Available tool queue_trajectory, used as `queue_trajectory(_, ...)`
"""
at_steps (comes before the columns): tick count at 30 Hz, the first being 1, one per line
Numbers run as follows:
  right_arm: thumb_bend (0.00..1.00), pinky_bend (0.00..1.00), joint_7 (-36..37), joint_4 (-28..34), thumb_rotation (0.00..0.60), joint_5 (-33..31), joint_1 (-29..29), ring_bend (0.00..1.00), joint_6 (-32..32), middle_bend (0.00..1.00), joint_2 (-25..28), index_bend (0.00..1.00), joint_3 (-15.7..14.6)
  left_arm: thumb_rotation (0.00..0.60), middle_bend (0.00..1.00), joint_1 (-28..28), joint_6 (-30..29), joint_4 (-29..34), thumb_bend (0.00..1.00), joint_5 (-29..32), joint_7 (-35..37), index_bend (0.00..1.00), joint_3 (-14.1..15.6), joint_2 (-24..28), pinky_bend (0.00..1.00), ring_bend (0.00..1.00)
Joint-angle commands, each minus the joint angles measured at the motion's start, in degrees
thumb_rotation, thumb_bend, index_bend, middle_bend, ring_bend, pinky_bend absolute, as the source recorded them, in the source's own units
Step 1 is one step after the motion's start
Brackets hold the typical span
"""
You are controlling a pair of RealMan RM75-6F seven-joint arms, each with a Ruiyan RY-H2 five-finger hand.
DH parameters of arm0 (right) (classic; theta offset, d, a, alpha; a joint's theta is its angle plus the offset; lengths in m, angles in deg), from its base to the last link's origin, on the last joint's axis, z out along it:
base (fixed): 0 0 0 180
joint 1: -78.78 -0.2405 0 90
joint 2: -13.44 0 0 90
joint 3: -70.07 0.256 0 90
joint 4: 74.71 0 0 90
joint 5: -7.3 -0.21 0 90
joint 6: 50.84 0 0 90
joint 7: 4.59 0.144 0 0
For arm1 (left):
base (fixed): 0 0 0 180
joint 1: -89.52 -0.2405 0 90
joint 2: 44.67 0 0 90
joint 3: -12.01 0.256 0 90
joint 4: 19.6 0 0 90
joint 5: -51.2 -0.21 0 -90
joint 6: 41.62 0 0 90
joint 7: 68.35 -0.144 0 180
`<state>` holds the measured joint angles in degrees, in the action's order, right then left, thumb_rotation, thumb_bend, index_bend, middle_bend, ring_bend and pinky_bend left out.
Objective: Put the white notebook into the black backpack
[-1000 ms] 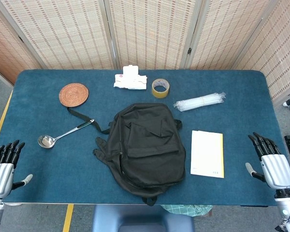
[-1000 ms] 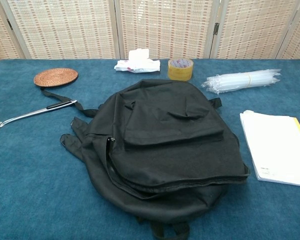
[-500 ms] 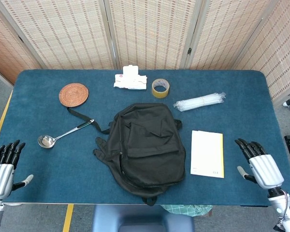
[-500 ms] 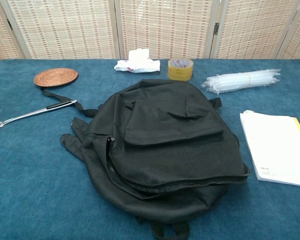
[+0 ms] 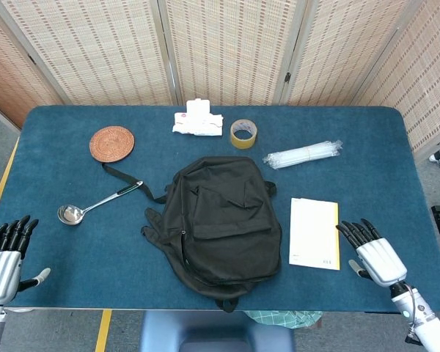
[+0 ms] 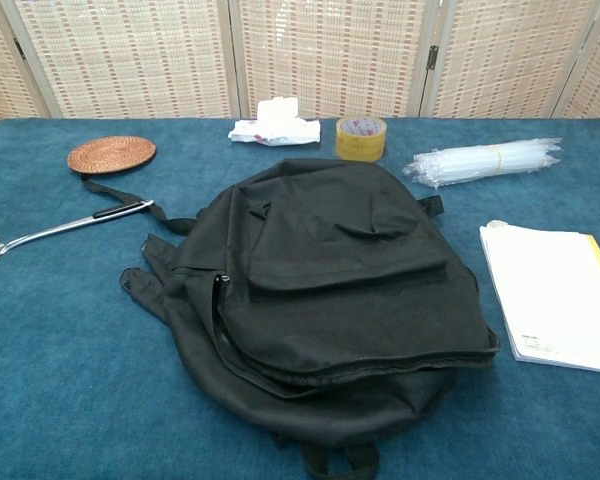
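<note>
Right hand (image 5: 375,253) at table's 4 o'clock, fingers spread, holding nothing, just beside white notebook (image 5: 314,232). Notebook flat at 3 o'clock of black backpack (image 5: 218,220), apart from it. Left hand (image 5: 4,253) at 8 o'clock edge, fingers apart, empty.

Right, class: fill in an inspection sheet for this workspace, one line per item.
Surface: blue table.
Job's things: white notebook lies flat right of the black backpack, apart; an unzipped opening shows on the backpack's near side.
Clutter: ladle, woven coaster, tissue pack, tape roll, bundle of clear straws.
Hands: left hand and right hand hold nothing.
Cables: wire along right wrist, white cable off the table's right edge.
Surroundings: wicker screens.
</note>
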<state>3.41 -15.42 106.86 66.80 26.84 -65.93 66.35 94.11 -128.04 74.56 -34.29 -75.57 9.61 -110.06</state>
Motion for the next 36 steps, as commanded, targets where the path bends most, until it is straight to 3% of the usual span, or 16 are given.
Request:
queue_trajectory(1, 0.38, 0.0, 3.5, -5.9, 0.6, -0.1, 0.0, 0.05, 0.0, 0.05, -4.0, 0.03, -0.9, 0.6, 0.06, 0.0, 0.1, 0.0, 0.2, 0.1, 0.1, 0.09, 0.0, 0.0, 0.0, 0.07)
queue_trajectory(18, 0.38, 0.0, 9.1, -21.7, 0.6, -0.3, -1.2, 0.03, -0.2, 0.03, -13.5, 0.0, -2.3, 0.6, 0.06, 0.1, 0.9, 0.2, 0.2, 0.8, 0.2, 0.09, 0.0, 0.1, 0.0, 0.06)
queue_trajectory(36, 0.38, 0.0, 11.3, -27.4, 0.6, -0.5, -1.8, 0.03, 0.8, 0.03, -16.8, 0.0, -3.3, 0.6, 0.06, 0.0, 1.1, 0.6, 0.2, 0.9, -0.1, 0.09, 0.2, 0.2, 0.0, 0.06)
